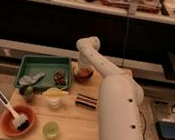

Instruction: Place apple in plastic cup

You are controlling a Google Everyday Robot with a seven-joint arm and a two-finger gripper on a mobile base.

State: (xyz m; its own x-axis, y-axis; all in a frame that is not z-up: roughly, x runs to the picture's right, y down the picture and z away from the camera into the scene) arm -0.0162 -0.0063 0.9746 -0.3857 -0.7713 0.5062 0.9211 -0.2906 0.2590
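The apple (83, 75), round and orange-red, sits in one dark bowl (75, 74) at 12 o'clock on the wooden table (78, 126), right under my gripper (84, 68), whose grip I cannot tell, with one striped bar (86, 101) and one clear cup (54, 99) between it and the translucent plastic cup (50, 129) at 7 o'clock.

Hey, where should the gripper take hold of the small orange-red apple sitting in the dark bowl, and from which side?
Across its widest middle, coming straight down from above. The apple is round, so no side grips better, and the dark bowl walls off a sideways approach with its rim. The gripper hangs just over it, at the far side of the table.
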